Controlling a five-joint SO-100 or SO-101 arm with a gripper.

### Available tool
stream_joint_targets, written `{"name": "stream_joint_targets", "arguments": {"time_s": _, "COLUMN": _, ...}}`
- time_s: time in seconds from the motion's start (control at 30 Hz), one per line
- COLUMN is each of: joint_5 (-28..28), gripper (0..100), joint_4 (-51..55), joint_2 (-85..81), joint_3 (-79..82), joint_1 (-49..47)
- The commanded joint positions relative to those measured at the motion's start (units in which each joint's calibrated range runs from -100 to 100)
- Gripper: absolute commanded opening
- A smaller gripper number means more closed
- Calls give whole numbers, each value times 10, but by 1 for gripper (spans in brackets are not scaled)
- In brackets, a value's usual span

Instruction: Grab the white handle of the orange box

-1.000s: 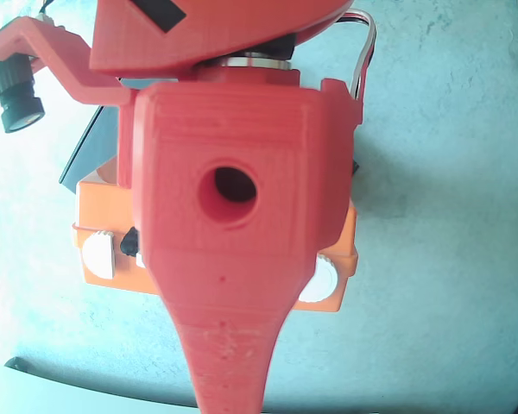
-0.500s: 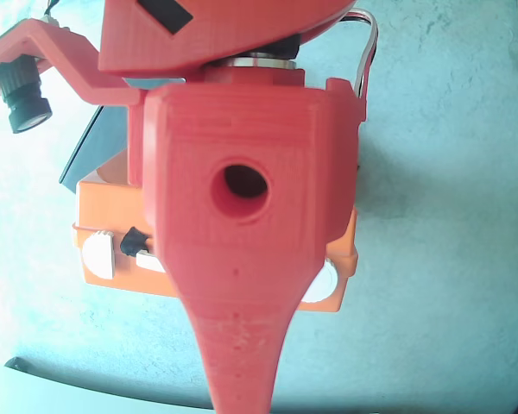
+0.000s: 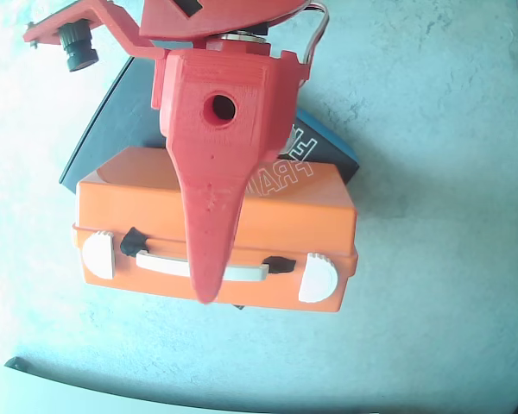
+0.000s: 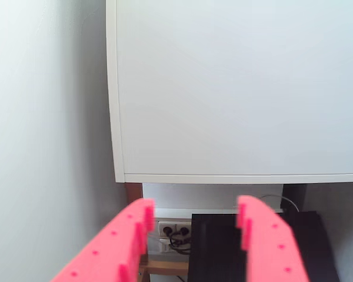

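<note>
In the overhead view the orange box [image 3: 311, 216] lies flat, its front edge toward the bottom of the picture. Its white handle [image 3: 160, 263] runs along that edge between two black mounts, with a white latch [image 3: 99, 256] at each end. My red gripper [image 3: 205, 293] reaches over the box from above and its tip covers the middle of the handle; how high it hangs over the handle I cannot tell. In the wrist view the gripper [image 4: 195, 202] has its two fingers apart with nothing between them. The box does not show in that view.
The box rests partly on a dark flat case [image 3: 112, 129] and a blue item with white lettering [image 3: 298, 159]. The grey-blue table [image 3: 449, 129] surrounds them. The wrist view faces a white cabinet panel [image 4: 235, 88], wall sockets [image 4: 173, 230] and a black object [image 4: 217, 247].
</note>
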Motion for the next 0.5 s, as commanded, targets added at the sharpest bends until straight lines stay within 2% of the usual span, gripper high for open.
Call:
{"name": "stream_joint_targets", "arguments": {"time_s": 0.0, "joint_5": 2, "gripper": 22, "joint_4": 37, "joint_2": 117, "joint_3": -149, "joint_1": -20}}
{"name": "stream_joint_targets", "arguments": {"time_s": 0.27, "joint_5": -2, "gripper": 23, "joint_4": 36, "joint_2": 320, "joint_3": -442, "joint_1": -54}}
{"name": "stream_joint_targets", "arguments": {"time_s": 0.47, "joint_5": -2, "gripper": 23, "joint_4": 36, "joint_2": 406, "joint_3": -548, "joint_1": -56}}
